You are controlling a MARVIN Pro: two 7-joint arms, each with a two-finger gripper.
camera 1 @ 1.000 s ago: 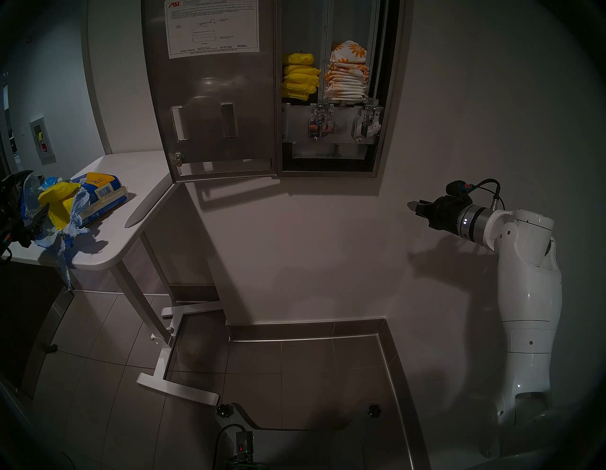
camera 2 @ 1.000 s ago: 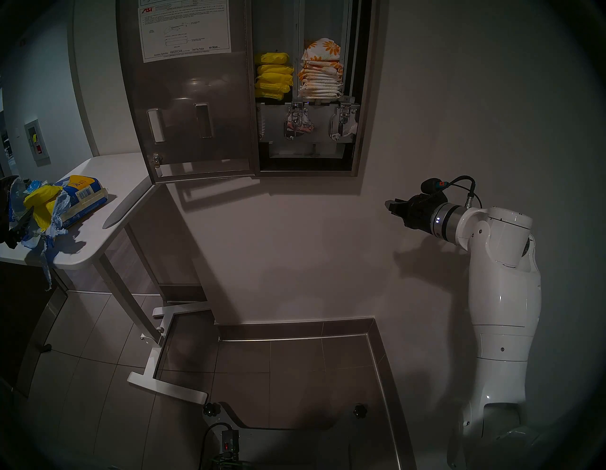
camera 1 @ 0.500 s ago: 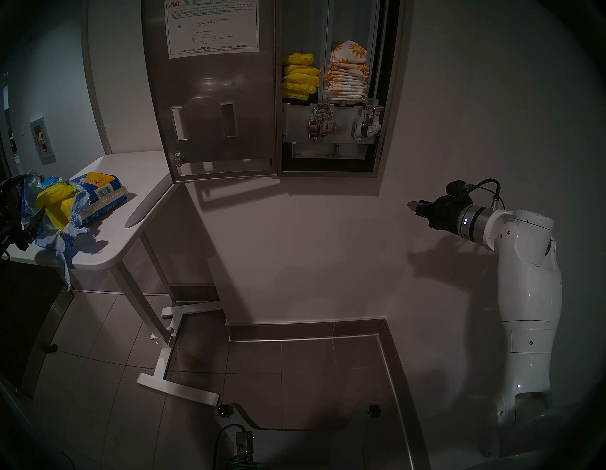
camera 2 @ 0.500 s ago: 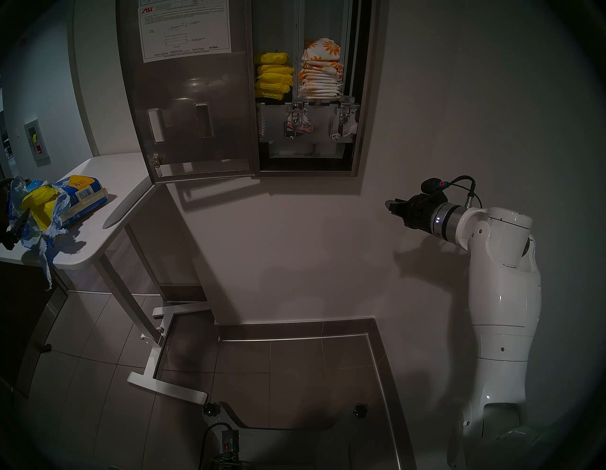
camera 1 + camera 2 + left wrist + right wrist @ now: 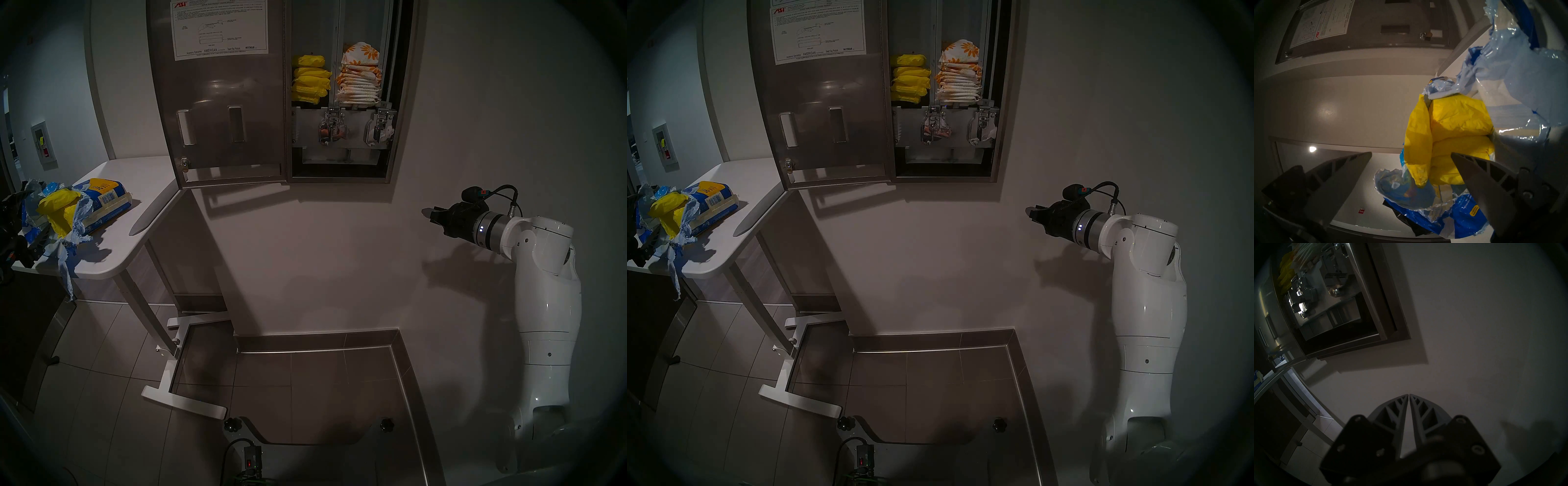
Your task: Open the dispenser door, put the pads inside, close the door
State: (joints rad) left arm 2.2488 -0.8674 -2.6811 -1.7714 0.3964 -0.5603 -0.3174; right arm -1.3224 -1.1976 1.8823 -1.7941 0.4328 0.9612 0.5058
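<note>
Torn plastic pack [image 5: 1508, 71] crowds the pads [image 5: 1449, 135] before the spread left claw [image 5: 1411, 153]; right claw [image 5: 1409, 394] is together.

Public washroom: steel wall dispenser [image 5: 339, 91] stocked with wrapped pads [image 5: 310, 79]; grey tiled floor [image 5: 305, 383] below it; white fold-down table [image 5: 112, 217] to its left; fire-extinguisher cabinet [image 5: 44, 144] farther left.

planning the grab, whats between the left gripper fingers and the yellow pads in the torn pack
Left wrist view: nothing. The open left gripper faces the yellow pads directly; torn pack plastic lies around them.
</note>
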